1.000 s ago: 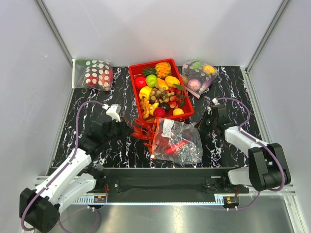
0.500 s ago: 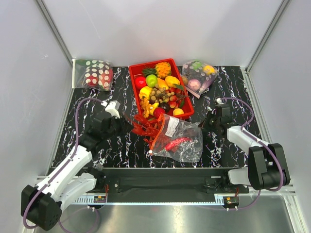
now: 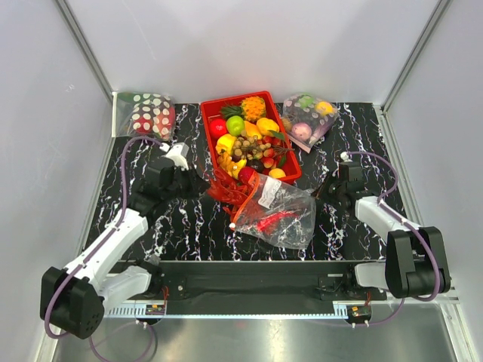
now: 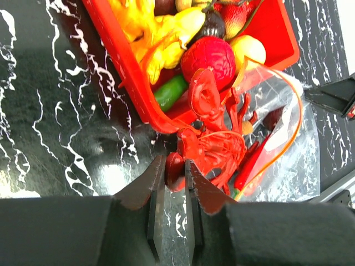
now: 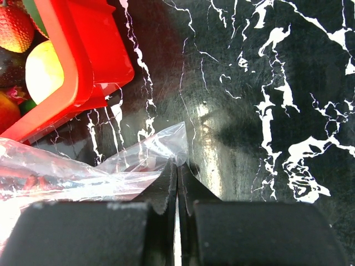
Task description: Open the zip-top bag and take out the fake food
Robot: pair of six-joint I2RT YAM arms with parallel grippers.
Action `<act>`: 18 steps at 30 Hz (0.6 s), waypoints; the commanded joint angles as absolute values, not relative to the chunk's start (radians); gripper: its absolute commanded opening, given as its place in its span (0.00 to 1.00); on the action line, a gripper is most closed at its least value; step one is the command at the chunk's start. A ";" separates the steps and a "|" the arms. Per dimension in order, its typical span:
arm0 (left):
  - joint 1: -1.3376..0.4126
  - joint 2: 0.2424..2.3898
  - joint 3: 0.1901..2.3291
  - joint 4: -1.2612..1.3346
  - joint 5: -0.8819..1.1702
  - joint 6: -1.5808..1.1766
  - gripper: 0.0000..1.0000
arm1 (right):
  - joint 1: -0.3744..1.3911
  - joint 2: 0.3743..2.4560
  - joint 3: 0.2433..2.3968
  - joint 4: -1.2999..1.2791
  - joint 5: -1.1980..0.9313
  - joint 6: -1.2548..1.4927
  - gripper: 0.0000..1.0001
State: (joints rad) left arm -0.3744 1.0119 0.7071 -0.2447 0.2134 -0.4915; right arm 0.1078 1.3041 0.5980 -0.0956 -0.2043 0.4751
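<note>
The black, white-veined surface (image 3: 189, 234) carries a rigid red tray (image 3: 211, 136) heaped with glossy fruit. Touching the tray's near corner lies the bag (image 3: 283, 207), thin clear crinkly film. Its long axis runs left to right, and its mouth, edged by an orange zip strip (image 4: 297, 111), gapes toward the left arm.

The lobster (image 3: 226, 190) is soft, bendy rubber. It sits right at that mouth, just beside the tray wall, with its thin legs crossing the zip strip. The left hand (image 4: 173, 166) is the nearer one and is nearly closed, pinching a rounded end of the lobster. A pull further left, away from the mouth, looks like the move that would free it, though the legs may snag the film.

The right hand (image 5: 177, 166) is clamped flat on the bag's far right corner, anchoring it.

A slim smooth chili (image 3: 273, 222) lies deeper inside the bag, along its length.
</note>
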 commanded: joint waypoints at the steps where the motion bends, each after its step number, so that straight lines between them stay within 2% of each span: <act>1: -0.336 1.014 0.776 -0.170 0.181 -0.451 0.00 | 0.089 1.272 0.603 -0.081 -0.198 0.468 0.00; 10: -0.316 1.034 0.819 -0.123 0.253 -0.482 0.00 | 0.084 1.253 0.589 -0.078 -0.207 0.469 0.00; 18: -0.311 1.100 0.877 -0.080 0.229 -0.474 0.00 | 0.083 1.224 0.581 -0.092 -0.207 0.474 0.00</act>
State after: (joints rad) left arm -0.3294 1.0874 0.8116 -0.1925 0.2596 -0.4873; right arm 0.0956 1.2594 0.5846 -0.1040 -0.2119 0.4759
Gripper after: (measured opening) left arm 0.187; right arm 0.010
